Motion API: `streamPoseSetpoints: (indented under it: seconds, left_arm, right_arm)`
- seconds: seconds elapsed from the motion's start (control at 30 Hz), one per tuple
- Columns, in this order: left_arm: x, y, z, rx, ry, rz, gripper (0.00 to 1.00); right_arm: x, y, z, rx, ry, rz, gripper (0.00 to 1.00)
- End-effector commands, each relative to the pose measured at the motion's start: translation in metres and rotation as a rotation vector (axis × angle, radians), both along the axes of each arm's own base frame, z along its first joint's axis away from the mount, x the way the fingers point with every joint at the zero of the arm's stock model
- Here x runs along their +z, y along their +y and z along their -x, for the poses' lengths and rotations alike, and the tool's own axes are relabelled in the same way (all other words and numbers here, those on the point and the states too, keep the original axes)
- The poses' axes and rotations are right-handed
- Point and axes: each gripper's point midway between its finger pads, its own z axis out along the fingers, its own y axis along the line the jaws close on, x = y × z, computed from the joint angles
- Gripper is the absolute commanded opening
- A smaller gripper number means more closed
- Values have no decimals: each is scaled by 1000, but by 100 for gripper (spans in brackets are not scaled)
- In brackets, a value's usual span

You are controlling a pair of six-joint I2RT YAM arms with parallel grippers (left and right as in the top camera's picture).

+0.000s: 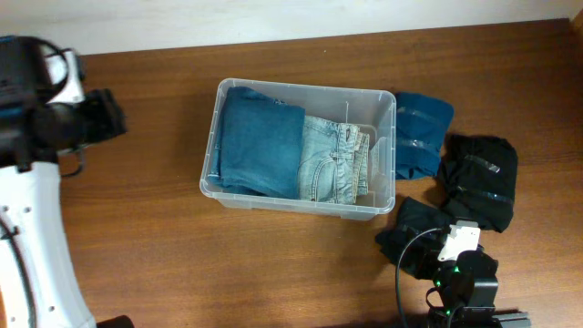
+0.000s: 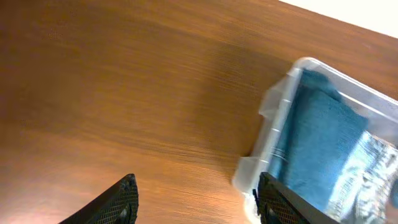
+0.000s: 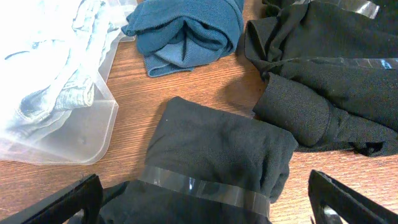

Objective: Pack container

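The clear plastic container stands mid-table, holding folded dark-blue jeans and light-blue jeans. It also shows in the left wrist view and in the right wrist view. Right of it lie a teal folded garment and two black taped bundles, one further right and one in front. My right gripper is open, straddling the front black bundle. My left gripper is open and empty over bare table, left of the container.
The teal garment and the larger black bundle lie beyond the front bundle in the right wrist view. The table's wood stretches left of the container. A pale wall edge runs along the far side.
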Motion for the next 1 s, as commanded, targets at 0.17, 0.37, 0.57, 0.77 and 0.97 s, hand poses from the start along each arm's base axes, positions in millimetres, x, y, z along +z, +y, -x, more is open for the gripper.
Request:
streamPoseSetpoints:
  seconds: [0.17, 0.37, 0.57, 0.77, 0.97]
  left_arm:
    - [-8, -73, -3, -376, 8, 59, 29]
    - [-63, -143, -17, -550, 160, -222, 7]
    - [-143, -190, -36, -624, 323, -244, 4]
    - [-221, -174, -53, -460, 488, -337, 2]
    - [-293, -170, -40, -476, 680, -363, 2]
  right_arm:
    - [-3, 0, 0, 2, 2, 2, 98]
    - [-3, 0, 0, 2, 2, 2, 98]
    - [-3, 0, 0, 2, 2, 2, 98]
    - [-3, 0, 0, 2, 2, 2, 98]
    - [-3, 0, 0, 3, 2, 2, 98]
